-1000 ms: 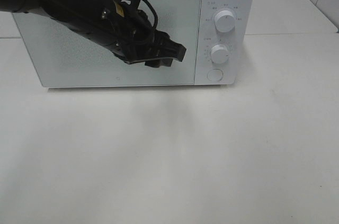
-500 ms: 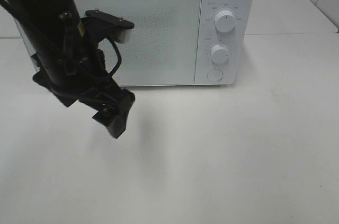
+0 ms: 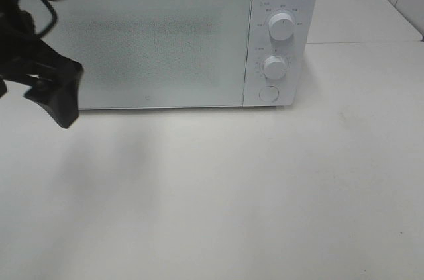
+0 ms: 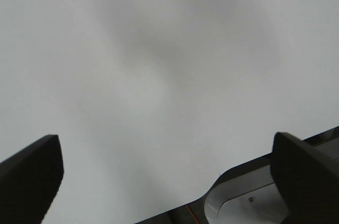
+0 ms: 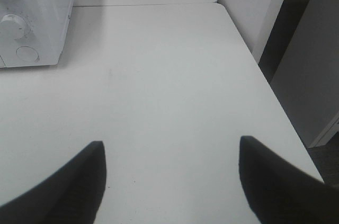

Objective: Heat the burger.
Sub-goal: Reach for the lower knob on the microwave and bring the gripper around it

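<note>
The burger is out of view in every frame. The white microwave (image 3: 159, 42) stands at the back of the white table with its frosted door closed. My left gripper (image 3: 63, 98) hangs at the far left, in front of the microwave's left end; the left wrist view shows its fingers spread wide over bare table, so the left gripper (image 4: 165, 147) is open and empty. The right gripper (image 5: 170, 144) is also open and empty, above the table to the right of the microwave (image 5: 37, 17). It is outside the exterior view.
Two white dials (image 3: 281, 26) (image 3: 274, 67) and a round button (image 3: 268, 93) sit on the microwave's right panel. The table's right edge (image 5: 265, 75) drops off beside a dark gap. A grey-white base (image 4: 243, 203) shows past the table edge under the left gripper.
The left arm has swung away from the front of the microwave door, down and to the far left. Its gripper has opened wide. The microwave door stays closed.
</note>
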Controlling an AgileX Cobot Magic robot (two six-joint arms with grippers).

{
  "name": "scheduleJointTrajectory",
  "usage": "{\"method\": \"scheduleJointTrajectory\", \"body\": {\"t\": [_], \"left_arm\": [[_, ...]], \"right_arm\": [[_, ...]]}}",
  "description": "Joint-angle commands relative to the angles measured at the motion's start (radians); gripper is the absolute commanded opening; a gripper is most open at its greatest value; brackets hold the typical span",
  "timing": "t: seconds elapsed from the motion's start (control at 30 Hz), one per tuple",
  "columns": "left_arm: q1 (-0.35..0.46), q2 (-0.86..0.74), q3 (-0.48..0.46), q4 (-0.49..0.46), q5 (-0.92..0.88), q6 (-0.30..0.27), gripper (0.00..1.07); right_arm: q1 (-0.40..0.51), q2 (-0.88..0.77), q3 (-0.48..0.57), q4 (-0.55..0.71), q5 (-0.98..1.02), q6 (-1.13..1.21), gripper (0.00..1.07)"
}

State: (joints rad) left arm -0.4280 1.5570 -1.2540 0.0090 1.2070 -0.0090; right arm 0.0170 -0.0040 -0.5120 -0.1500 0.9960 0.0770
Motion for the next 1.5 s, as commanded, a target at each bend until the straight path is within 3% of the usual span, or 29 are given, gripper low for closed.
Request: {"method": "scheduleJointTrajectory", "body": {"t": [0.03, 0.07, 0.1, 0.27, 0.47, 0.87, 1.13, 1.5], "left_arm": [[0.11, -0.056, 0.014, -0.07, 0.025, 0.06, 1.02], [0.175, -0.09, 0.045, -0.106, 0.015, 0.091, 1.02], [0.175, -0.09, 0.045, -0.106, 0.015, 0.091, 1.02], [0.35, -0.212, 0.208, -0.144, -0.014, 0.133, 1.02], [0.434, -0.355, 0.358, -0.14, -0.045, 0.116, 1.02], [0.438, -0.677, 0.577, -0.136, -0.099, 0.155, 1.02], [0.438, -0.991, 0.754, -0.137, -0.165, 0.153, 1.02], [0.438, -1.424, 0.751, -0.158, -0.167, 0.148, 1.02]], "right_arm": [[-0.007, -0.024, 0.003, -0.007, -0.005, -0.002, 0.69], [-0.007, -0.024, 0.003, -0.007, -0.005, -0.002, 0.69], [-0.007, -0.024, 0.003, -0.007, -0.005, -0.002, 0.69], [-0.007, -0.024, 0.003, -0.007, -0.005, -0.002, 0.69], [-0.007, -0.024, 0.003, -0.007, -0.005, -0.002, 0.69], [-0.007, -0.024, 0.003, -0.007, -0.005, -0.002, 0.69], [-0.007, -0.024, 0.003, -0.007, -0.005, -0.002, 0.69], [-0.007, -0.024, 0.003, -0.007, -0.005, -0.002, 0.69]]}}
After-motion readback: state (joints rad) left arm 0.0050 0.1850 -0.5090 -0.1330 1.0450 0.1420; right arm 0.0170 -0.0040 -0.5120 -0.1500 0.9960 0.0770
